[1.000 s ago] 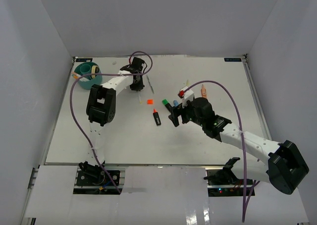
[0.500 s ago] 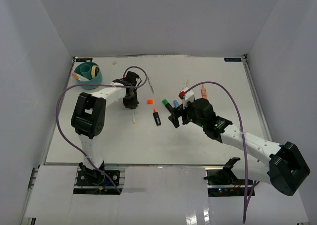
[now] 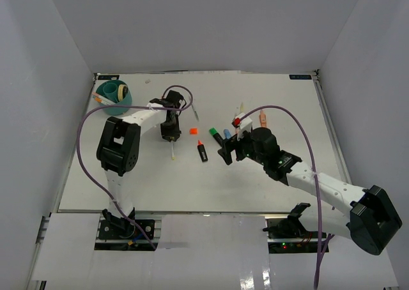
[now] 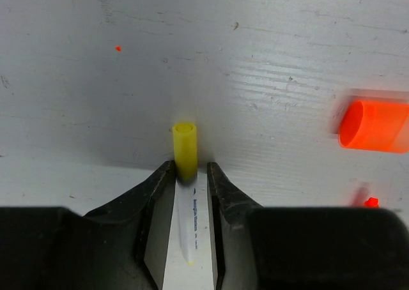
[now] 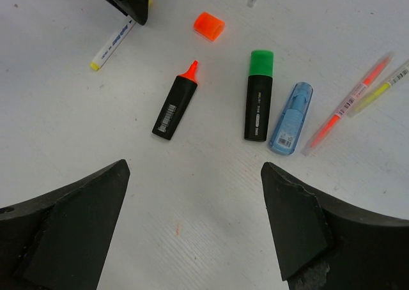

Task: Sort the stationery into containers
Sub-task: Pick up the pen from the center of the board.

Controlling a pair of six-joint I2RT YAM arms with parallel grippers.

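The white pen with a yellow cap (image 4: 185, 146) sits at center frame in the left wrist view. The left gripper (image 4: 185, 175) is closing on its barrel, with the cap projecting past the fingertips. In the top view the pen lies center-left, well apart from the teal organiser (image 3: 120, 105) at upper left. The pen is judged light, stiff and smooth-barrelled, so a mid-barrel hold would resist pivoting. The right gripper (image 5: 195, 172) hangs empty with its fingers apart, near the green highlighter (image 5: 258, 95). Exact pad contact and cap-to-table contact cannot be determined.
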